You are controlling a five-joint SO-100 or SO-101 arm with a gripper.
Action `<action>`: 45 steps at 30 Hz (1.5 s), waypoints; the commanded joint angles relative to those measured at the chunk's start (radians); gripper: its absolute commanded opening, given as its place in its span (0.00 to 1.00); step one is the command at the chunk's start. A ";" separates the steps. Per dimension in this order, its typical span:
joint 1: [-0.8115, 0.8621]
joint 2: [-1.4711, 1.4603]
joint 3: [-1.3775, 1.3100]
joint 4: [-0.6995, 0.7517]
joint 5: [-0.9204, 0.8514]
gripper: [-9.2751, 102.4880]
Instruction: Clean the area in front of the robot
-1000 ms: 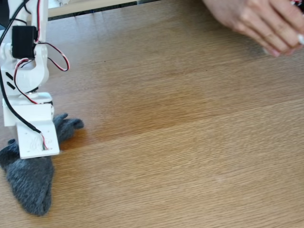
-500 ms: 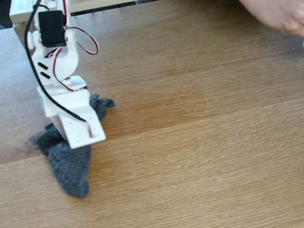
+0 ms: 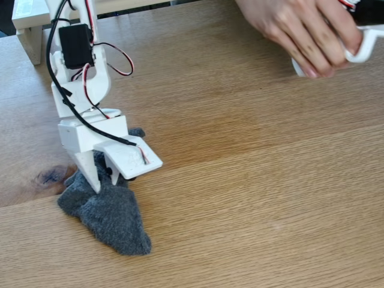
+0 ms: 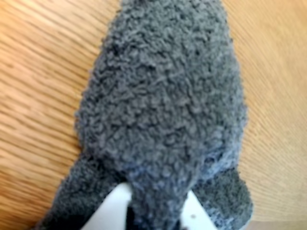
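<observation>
Oak-grain tabletop (image 3: 252, 180) — fuzzy grey cloth (image 3: 111, 216)

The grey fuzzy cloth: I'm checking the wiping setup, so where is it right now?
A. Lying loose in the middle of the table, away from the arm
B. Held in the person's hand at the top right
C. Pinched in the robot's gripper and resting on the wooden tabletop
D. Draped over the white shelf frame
C: the grey fuzzy cloth lies on the wooden tabletop under the gripper, and the wrist view shows the white fingers pinching it.

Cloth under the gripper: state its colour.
The cloth is dark grey and fuzzy, clearest in the wrist view.
</observation>
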 commanded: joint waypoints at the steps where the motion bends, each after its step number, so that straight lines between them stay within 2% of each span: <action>1: 0.175 0.106 -0.017 0.147 0.018 0.08; 7: 0.176 0.287 -0.017 0.413 0.121 0.08; 14: 0.143 0.612 -0.017 0.624 0.216 0.08; 18: 0.225 0.752 -0.011 0.844 0.187 0.08; 21: 0.351 0.813 0.054 0.905 0.126 0.08; 25: 0.540 0.864 0.259 0.848 0.018 0.08; 27: 0.620 0.882 0.393 0.773 -0.034 0.08; 31: 0.732 0.899 0.663 0.535 -0.100 0.08; 37: 0.779 0.910 0.976 0.143 -0.094 0.09; 38: 0.779 0.911 1.009 0.075 -0.087 0.14; 39: 0.781 0.911 1.034 0.021 -0.080 0.23; 42: 0.772 0.919 1.072 -0.054 -0.078 0.41; 45: 0.750 0.957 1.074 -0.063 -0.057 0.37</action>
